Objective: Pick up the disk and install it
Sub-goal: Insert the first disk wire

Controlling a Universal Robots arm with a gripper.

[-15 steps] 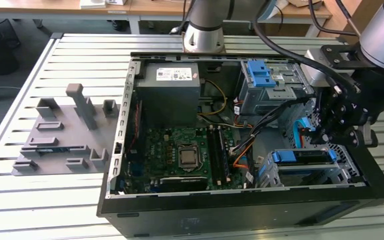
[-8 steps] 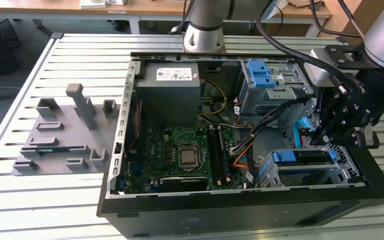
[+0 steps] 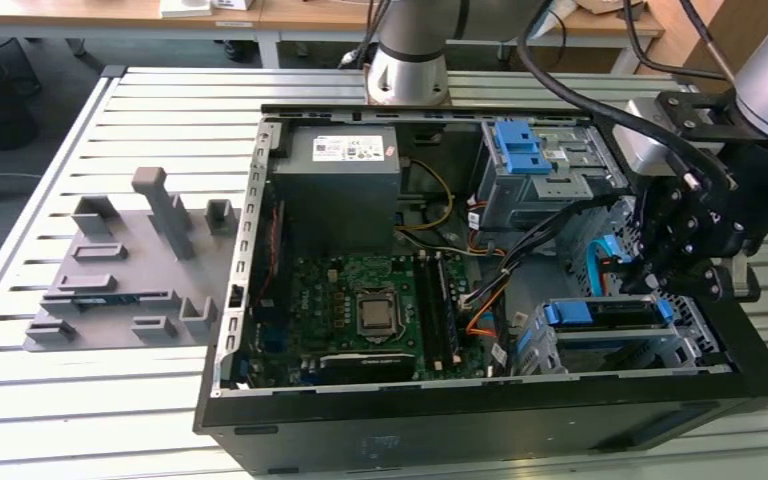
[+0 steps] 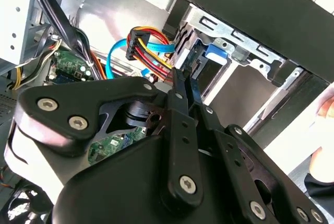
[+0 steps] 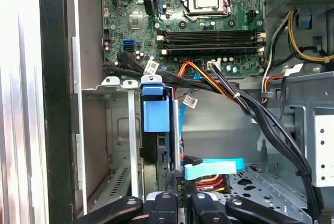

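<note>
One end effector [image 3: 671, 285] reaches down — just beside the disk [image 3: 604, 313].

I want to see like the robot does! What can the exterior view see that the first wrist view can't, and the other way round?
Exterior view: the whole open computer case on the slatted table, a grey plastic stand beside it, and the arm's base.
First wrist view: a close look at the white tags on the black cables and the light blue cable.
Both: the green circuit board, its square processor socket and the gripper.
</note>
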